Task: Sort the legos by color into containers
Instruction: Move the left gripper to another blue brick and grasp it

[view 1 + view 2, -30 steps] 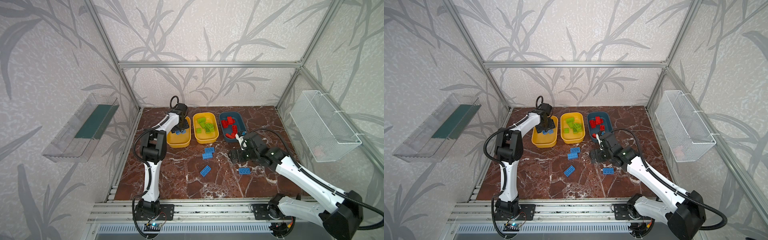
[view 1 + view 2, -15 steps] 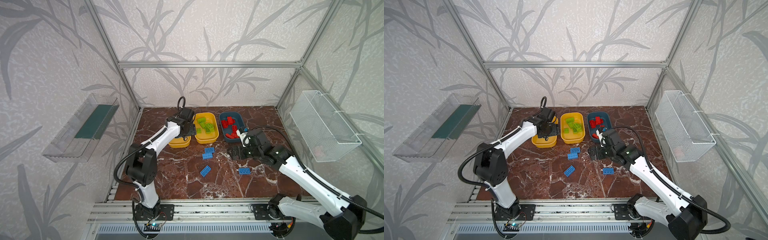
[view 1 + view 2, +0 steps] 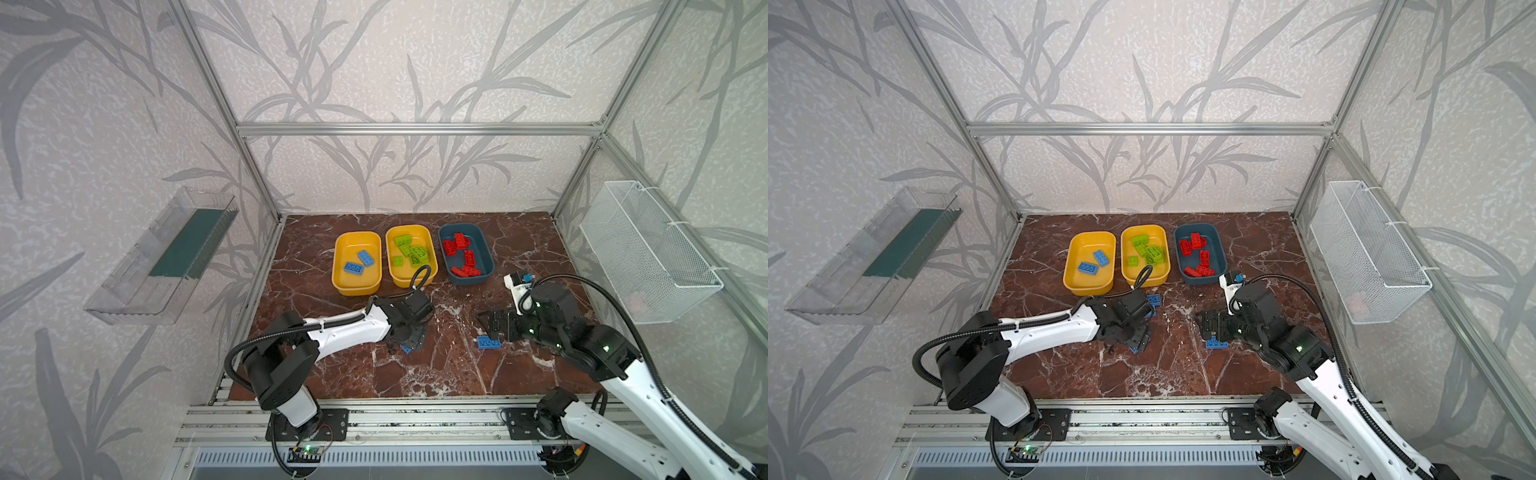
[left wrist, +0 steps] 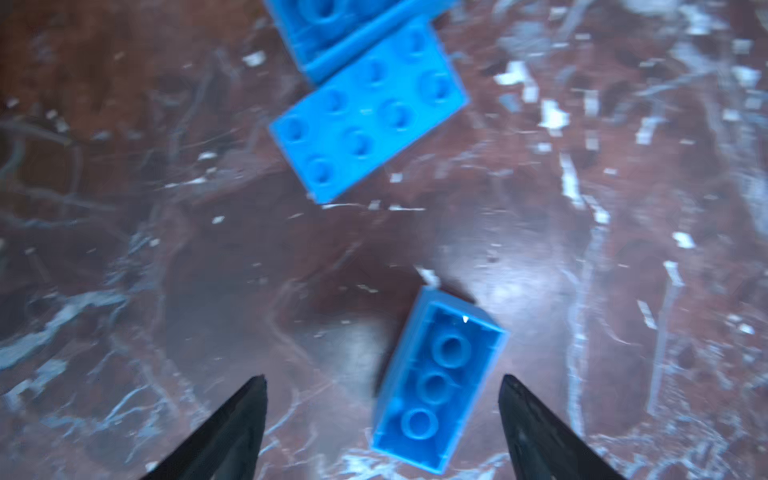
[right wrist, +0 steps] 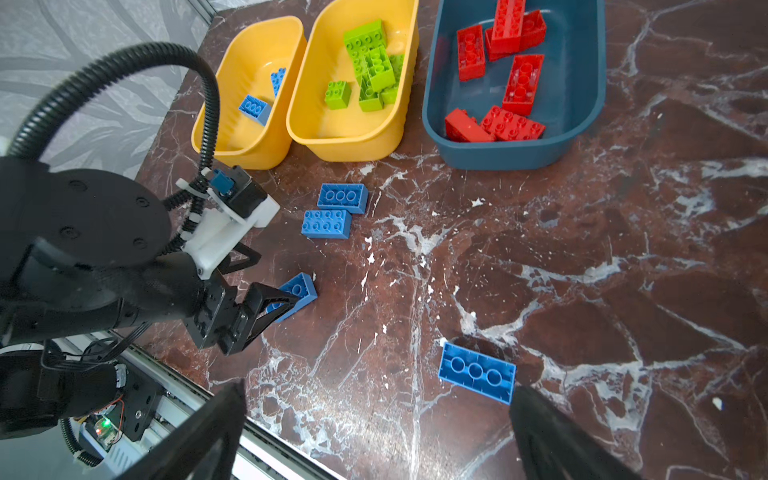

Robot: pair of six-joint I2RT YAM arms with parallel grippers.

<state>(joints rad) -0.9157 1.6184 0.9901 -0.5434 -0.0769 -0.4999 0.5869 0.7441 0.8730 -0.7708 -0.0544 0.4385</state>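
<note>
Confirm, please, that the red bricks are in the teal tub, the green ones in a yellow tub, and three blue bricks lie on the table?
Not three: the right wrist view shows four blue bricks on the table. The red bricks are in the teal tub, the green ones in a yellow tub.

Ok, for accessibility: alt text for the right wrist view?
Four blue bricks lie on dark marble, the left gripper, jaws open, at one. Beyond, three tubs hold sorted bricks: blue and green in yellow tubs, red in a teal one.

no readable text, labels or numbers anywhere
</note>
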